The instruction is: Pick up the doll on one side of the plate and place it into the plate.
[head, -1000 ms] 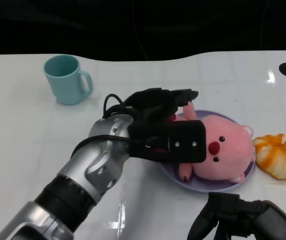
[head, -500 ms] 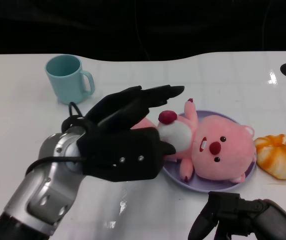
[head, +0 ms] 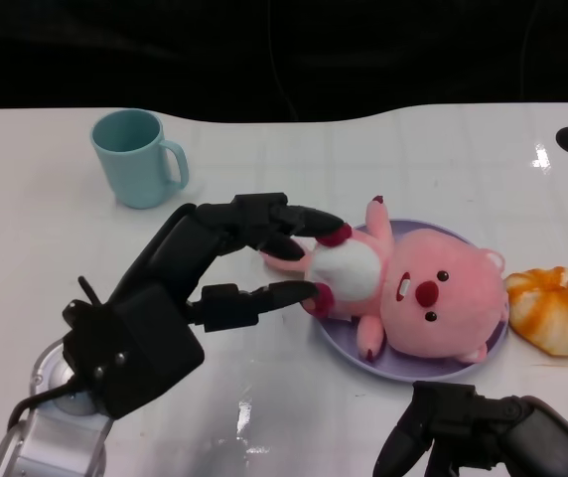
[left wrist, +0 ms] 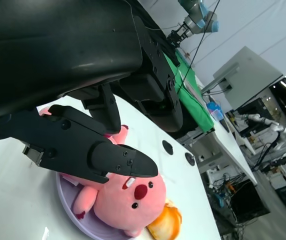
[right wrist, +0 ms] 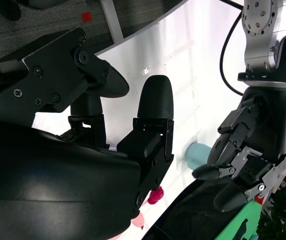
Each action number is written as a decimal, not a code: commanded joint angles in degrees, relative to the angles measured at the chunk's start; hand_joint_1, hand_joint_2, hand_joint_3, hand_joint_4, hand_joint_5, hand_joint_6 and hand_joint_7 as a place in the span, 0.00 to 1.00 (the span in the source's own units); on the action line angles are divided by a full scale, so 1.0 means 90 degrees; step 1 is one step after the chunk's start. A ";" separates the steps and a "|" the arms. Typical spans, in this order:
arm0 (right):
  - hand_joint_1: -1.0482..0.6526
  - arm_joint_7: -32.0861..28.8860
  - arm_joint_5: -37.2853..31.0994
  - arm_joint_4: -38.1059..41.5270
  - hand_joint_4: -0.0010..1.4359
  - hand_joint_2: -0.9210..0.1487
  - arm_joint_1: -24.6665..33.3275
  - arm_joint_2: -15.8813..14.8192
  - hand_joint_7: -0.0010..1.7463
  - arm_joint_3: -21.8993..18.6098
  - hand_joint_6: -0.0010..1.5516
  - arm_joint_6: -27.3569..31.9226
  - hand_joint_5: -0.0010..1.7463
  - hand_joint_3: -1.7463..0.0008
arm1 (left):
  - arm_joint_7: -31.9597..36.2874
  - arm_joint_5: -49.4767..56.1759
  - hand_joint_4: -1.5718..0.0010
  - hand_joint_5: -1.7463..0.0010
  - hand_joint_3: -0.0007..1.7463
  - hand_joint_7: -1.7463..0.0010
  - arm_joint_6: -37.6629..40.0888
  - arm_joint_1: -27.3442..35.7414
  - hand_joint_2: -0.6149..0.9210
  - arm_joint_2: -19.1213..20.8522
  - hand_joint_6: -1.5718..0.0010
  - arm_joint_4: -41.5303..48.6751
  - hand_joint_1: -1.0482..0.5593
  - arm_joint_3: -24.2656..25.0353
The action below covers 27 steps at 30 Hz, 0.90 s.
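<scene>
Snagging risk: left hand [head: 200,298], fingers [head: 274,292] apart beside the pink doll [head: 413,293], could drag it off the plate [head: 349,350]

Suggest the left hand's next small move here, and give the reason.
Probably draw the left hand back toward the robot. The doll already lies in the plate, and the fingers are spread at its edge rather than closed around it.
</scene>
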 commanded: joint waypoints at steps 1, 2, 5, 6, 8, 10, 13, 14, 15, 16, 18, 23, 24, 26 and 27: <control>0.57 0.0010 0.0049 -0.0023 0.46 0.35 -0.0006 -0.0048 0.70 -0.0070 0.41 0.0044 0.89 0.39 | 0.0007 -0.0740 0.54 0.28 0.55 0.48 0.0132 0.0665 0.75 -0.0185 0.50 -0.0474 0.52 0.0282; 0.57 0.0011 0.0035 -0.0031 0.46 0.34 -0.0010 -0.0056 0.70 -0.0066 0.40 0.0056 0.88 0.39 | 0.0010 -0.0840 0.51 0.25 0.60 0.40 0.0256 0.0794 0.74 -0.0197 0.50 -0.0614 0.53 0.0317; 0.57 0.0009 0.0051 -0.0027 0.46 0.34 -0.0009 -0.0045 0.70 -0.0062 0.41 0.0055 0.88 0.39 | 0.0074 -0.1032 0.47 0.17 0.68 0.29 0.0645 0.1187 0.72 -0.0201 0.50 -0.1085 0.52 0.0385; 0.57 0.0008 0.0053 -0.0026 0.46 0.34 -0.0008 -0.0045 0.70 -0.0059 0.41 0.0058 0.88 0.39 | 0.0067 -0.1131 0.47 0.15 0.69 0.27 0.0798 0.1307 0.72 -0.0206 0.50 -0.1240 0.52 0.0401; 0.57 0.0006 0.0059 -0.0019 0.46 0.34 -0.0003 -0.0041 0.70 -0.0053 0.41 0.0051 0.88 0.39 | 0.0035 -0.1387 0.45 0.10 0.71 0.22 0.1244 0.1633 0.72 -0.0178 0.50 -0.1660 0.52 0.0429; 0.57 0.0010 0.0054 -0.0023 0.45 0.34 -0.0003 -0.0046 0.70 -0.0046 0.40 0.0055 0.88 0.40 | 0.0007 -0.1701 0.44 0.03 0.72 0.16 0.1711 0.1912 0.72 -0.0150 0.50 -0.2064 0.52 0.0471; 0.57 0.0002 0.0026 -0.0038 0.45 0.33 -0.0004 -0.0050 0.70 -0.0033 0.40 0.0061 0.88 0.40 | 0.0013 -0.2015 0.44 0.00 0.72 0.13 0.2168 0.2252 0.72 -0.0090 0.51 -0.2551 0.52 0.0522; 0.57 -0.0001 0.0025 -0.0044 0.45 0.33 -0.0002 -0.0046 0.70 -0.0028 0.40 0.0066 0.88 0.40 | -0.0005 -0.2122 0.44 0.00 0.72 0.12 0.2276 0.2386 0.72 -0.0060 0.51 -0.2705 0.52 0.0542; 0.57 -0.0004 0.0027 -0.0046 0.45 0.33 -0.0002 -0.0041 0.70 -0.0025 0.40 0.0069 0.88 0.40 | -0.0017 -0.2199 0.44 0.00 0.72 0.10 0.2366 0.2492 0.72 -0.0028 0.53 -0.2832 0.52 0.0560; 0.57 -0.0007 0.0025 -0.0053 0.45 0.33 -0.0004 -0.0038 0.70 -0.0018 0.40 0.0082 0.88 0.40 | -0.0019 -0.2275 0.43 0.00 0.72 0.09 0.2492 0.2584 0.72 0.0020 0.53 -0.2961 0.52 0.0587; 0.57 -0.0002 0.0020 -0.0068 0.46 0.33 -0.0014 -0.0042 0.70 -0.0007 0.40 0.0119 0.88 0.40 | 0.0010 -0.2425 0.45 0.00 0.72 0.06 0.2803 0.2694 0.72 0.0118 0.55 -0.3184 0.50 0.0658; 0.58 -0.0013 0.0028 -0.0053 0.46 0.33 -0.0015 -0.0031 0.70 -0.0010 0.40 0.0083 0.88 0.40 | 0.0170 -0.3033 0.45 0.00 0.70 0.04 0.3758 0.3002 0.73 0.0239 0.56 -0.3673 0.50 0.0929; 0.58 -0.0012 0.0037 -0.0041 0.46 0.33 -0.0008 -0.0034 0.70 -0.0027 0.40 0.0057 0.88 0.40 | 0.0193 -0.3173 0.45 0.00 0.70 0.04 0.3938 0.3068 0.73 0.0244 0.56 -0.3732 0.51 0.0979; 0.57 0.0004 0.0057 -0.0023 0.46 0.34 -0.0001 -0.0051 0.70 -0.0066 0.40 0.0027 0.88 0.40 | 0.0208 -0.3370 0.45 0.00 0.70 0.04 0.4180 0.3187 0.72 0.0256 0.56 -0.3781 0.51 0.1044; 0.57 0.0014 0.0070 -0.0017 0.46 0.34 0.0002 -0.0058 0.70 -0.0086 0.40 0.0024 0.88 0.40 | 0.0207 -0.3423 0.45 0.00 0.70 0.04 0.4246 0.3222 0.72 0.0257 0.56 -0.3778 0.51 0.1060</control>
